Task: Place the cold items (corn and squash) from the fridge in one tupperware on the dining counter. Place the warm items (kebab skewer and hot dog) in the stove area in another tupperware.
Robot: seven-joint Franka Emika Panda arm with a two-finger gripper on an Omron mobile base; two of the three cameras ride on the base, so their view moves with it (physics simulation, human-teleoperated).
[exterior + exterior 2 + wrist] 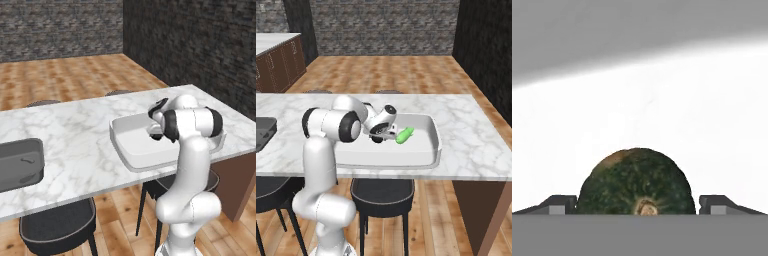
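The dark green, round-ended squash (636, 182) lies inside the shallow white rectangular tupperware (428, 152) on the marbled dining counter (471, 130). The gripper (637, 204) stands wide open, one fingertip on each side of the squash, not clamping it. Its long axis appears to run along the gripper's line of sight.

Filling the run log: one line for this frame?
stage: cold items | gripper: open, low inside white tupperware | squash: between the fingers, in tupperware | green item: beside gripper, in tupperware | site: dining counter
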